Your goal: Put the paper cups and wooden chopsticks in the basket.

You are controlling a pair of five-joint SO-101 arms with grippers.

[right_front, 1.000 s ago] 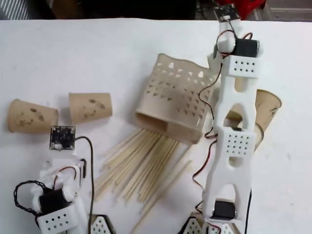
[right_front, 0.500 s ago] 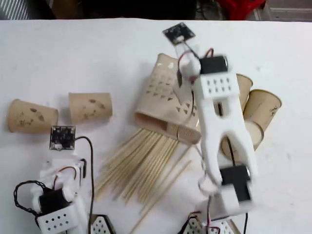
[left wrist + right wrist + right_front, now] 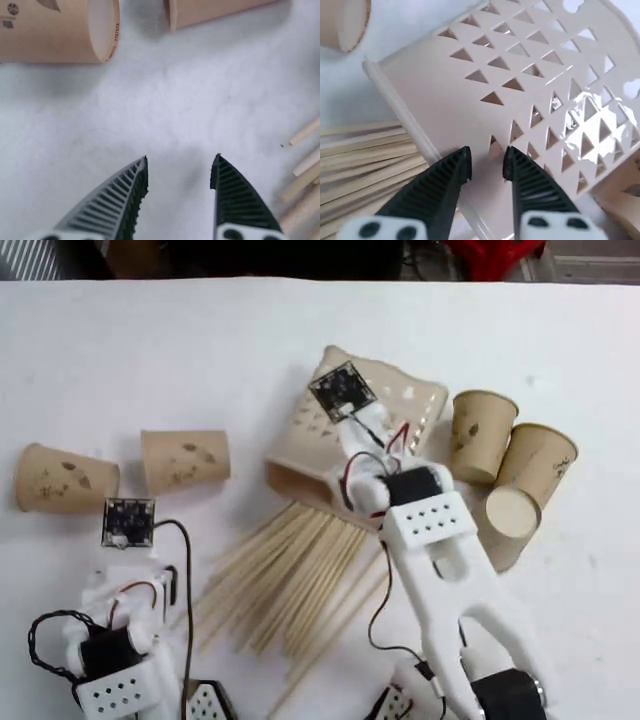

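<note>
Big white table [image 3: 150,350] with the basket [image 3: 300,450] flopped on its side in the middle. Its long axis runs from the closed bottom at the far right to the open mouth at the near left. That mouth points straight at the chopsticks [image 3: 290,575] fanned out just in front of it.

The right gripper [image 3: 485,162] sits directly over the basket's holed side wall, close to the mouth rim. Its jaws are only a little apart and pinch nothing. The right arm is clearly the nearer one, so my guess is the next move is grabbing that wall or rim to stand the basket up.

The left gripper [image 3: 180,165] is spread wide over bare table, with the 2 left cups [image 3: 185,460] lying on their sides just ahead of it. The 3 right cups [image 3: 480,425] bunch up beside the basket's far side.

1 second ago the right arm was stretched out past the basket, over those 3 cups. Now it's swung in and pulled back onto the basket. The left arm hasn't budged.
</note>
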